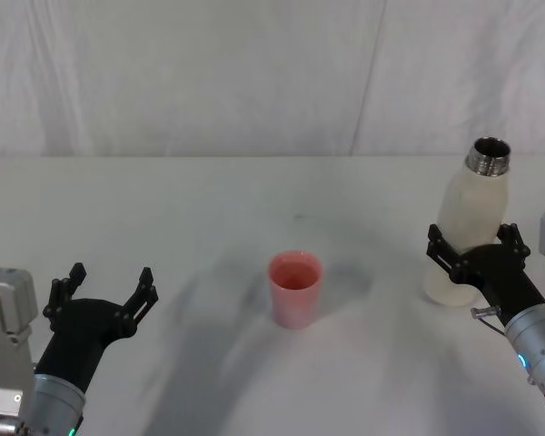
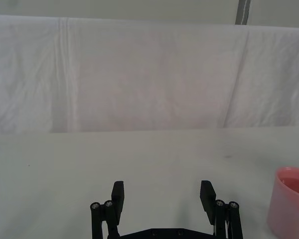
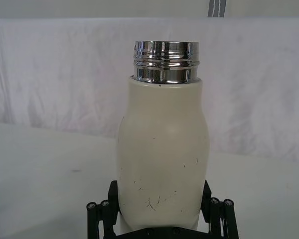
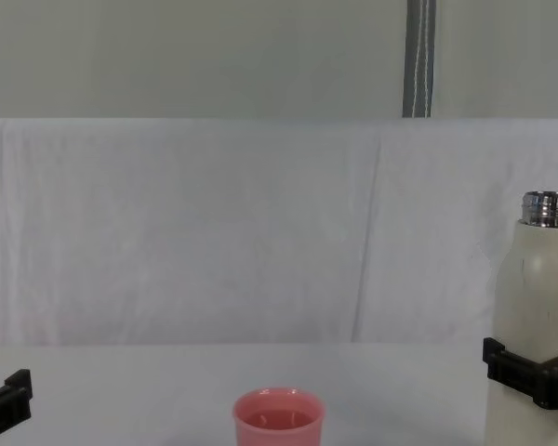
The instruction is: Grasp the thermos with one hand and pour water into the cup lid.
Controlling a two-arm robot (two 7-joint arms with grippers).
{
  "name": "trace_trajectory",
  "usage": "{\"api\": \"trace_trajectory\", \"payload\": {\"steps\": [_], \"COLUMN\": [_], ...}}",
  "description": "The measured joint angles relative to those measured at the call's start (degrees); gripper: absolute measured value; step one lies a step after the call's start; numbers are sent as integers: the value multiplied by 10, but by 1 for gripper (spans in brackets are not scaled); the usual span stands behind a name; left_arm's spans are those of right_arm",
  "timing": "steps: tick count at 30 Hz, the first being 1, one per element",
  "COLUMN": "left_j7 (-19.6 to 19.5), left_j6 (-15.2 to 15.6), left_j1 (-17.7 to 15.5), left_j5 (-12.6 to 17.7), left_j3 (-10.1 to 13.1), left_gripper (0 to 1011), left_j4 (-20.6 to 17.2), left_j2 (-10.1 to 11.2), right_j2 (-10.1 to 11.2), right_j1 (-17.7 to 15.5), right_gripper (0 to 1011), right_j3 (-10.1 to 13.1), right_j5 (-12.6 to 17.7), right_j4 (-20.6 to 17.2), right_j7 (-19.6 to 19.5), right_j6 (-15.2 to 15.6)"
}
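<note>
The cream-white thermos point(image 1: 468, 213) point(image 3: 162, 144) point(image 4: 539, 297) stands upright on the table at the right, its steel neck uncapped. My right gripper point(image 1: 475, 240) point(image 3: 159, 195) holds the thermos around its lower body, with one black finger point(image 4: 504, 364) close against each side. The pink cup lid point(image 1: 295, 289) point(image 4: 279, 423) point(image 2: 291, 206) stands upright at the table's middle, well left of the thermos. I cannot tell whether water lies in it. My left gripper point(image 1: 109, 283) point(image 2: 163, 193) hovers open and empty at the near left.
A white cloth covers the table point(image 1: 254, 209) and hangs as a backdrop behind it. A grey pole point(image 4: 419, 56) rises behind the backdrop. Bare tabletop separates the cup lid from each gripper.
</note>
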Motion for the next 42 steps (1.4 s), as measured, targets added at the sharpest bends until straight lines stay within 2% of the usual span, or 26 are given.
{"api": "trace_trajectory", "payload": {"steps": [10, 42], "left_j7": [0, 0], "left_j6": [0, 0], "left_j1": [0, 0], "left_j5": [0, 0], "left_j3": [0, 0], "left_gripper": [1001, 1001], "left_j4": [0, 0], "left_j2": [0, 0], "right_j2": [-1, -2], "right_j1": [1, 1], "right_gripper": [956, 956], "right_j3": [0, 1], "right_j5": [7, 7], "right_j4": [17, 22], "right_j7": [4, 0], "right_j6": [-21, -25]}}
